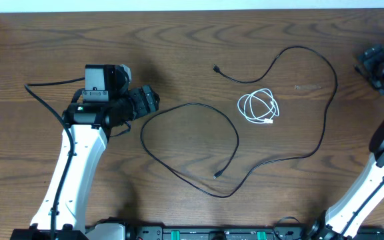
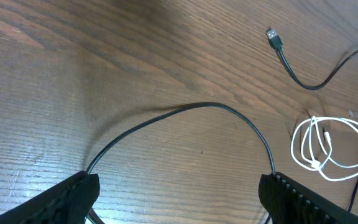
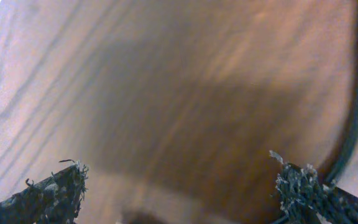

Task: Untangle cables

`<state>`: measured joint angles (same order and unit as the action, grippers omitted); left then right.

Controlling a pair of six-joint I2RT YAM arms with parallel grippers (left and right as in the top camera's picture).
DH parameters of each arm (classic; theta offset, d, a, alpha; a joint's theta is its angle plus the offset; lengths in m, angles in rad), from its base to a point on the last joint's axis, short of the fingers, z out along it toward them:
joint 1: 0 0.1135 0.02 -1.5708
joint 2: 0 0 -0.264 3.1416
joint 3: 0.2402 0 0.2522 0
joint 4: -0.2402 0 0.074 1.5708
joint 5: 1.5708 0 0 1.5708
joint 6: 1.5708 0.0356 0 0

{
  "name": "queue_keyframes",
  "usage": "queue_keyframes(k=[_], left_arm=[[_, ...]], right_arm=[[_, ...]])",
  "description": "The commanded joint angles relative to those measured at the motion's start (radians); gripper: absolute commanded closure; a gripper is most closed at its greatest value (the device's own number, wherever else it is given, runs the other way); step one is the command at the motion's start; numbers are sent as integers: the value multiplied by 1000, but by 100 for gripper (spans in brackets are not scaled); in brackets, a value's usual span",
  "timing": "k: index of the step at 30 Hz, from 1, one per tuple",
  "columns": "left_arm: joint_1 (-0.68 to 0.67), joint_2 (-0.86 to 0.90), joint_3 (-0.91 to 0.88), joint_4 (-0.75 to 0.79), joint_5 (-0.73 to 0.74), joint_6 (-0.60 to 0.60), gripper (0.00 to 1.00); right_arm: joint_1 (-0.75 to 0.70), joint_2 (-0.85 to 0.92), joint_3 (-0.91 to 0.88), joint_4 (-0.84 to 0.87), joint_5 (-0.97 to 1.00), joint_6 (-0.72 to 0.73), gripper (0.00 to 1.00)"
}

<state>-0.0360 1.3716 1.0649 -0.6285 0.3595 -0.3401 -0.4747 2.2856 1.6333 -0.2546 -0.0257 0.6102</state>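
Wood-grain table (image 1: 179, 40) fills the view, dark and streaky. Thin black cable (image 2: 204, 104) sprawls across the middle in big loose curves. White cable (image 1: 259, 108) sits coiled in small rings within its right bend, not touching. Left gripper (image 2: 179, 180) and right gripper (image 3: 176, 165) are both spread wide.

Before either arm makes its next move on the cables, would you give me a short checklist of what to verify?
1. Left gripper open and empty: ok.
2. Right gripper open and empty: ok.
3. White cable apart from black cable: ok. It lies coiled inside the black one's big loop without touching it.
4. Black cable free of self-crossings: ok, none seen from overhead.
5. White cable merely looped, not knotted: cannot tell.
6. Black cable in the left wrist view: ok, an arc lies right below the gripper.
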Motion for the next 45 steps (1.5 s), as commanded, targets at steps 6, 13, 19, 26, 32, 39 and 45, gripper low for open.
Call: queue_keyframes(k=[6, 13, 19, 26, 32, 39, 45], left_arm=[[0, -4, 19, -4, -14, 5, 13], [0, -4, 19, -4, -14, 5, 13], [0, -4, 19, -4, -14, 5, 13], [0, -4, 19, -4, -14, 5, 13], [0, -4, 19, -4, -14, 5, 13], [0, -4, 19, -4, -14, 5, 13], [0, -4, 19, -4, -14, 5, 13]], right_arm=[[-156, 7, -25, -155, 17, -91, 3], [-308, -10, -25, -266, 27, -111, 9], [-397, -42, -25, -289, 27, -144, 9], [-452, -134, -25, -279, 27, -208, 8], [-447, -182, -25, -278, -15, -258, 7], [-389, -259, -25, -283, -155, -350, 7], [-261, -358, -25, -288, -326, -504, 6]])
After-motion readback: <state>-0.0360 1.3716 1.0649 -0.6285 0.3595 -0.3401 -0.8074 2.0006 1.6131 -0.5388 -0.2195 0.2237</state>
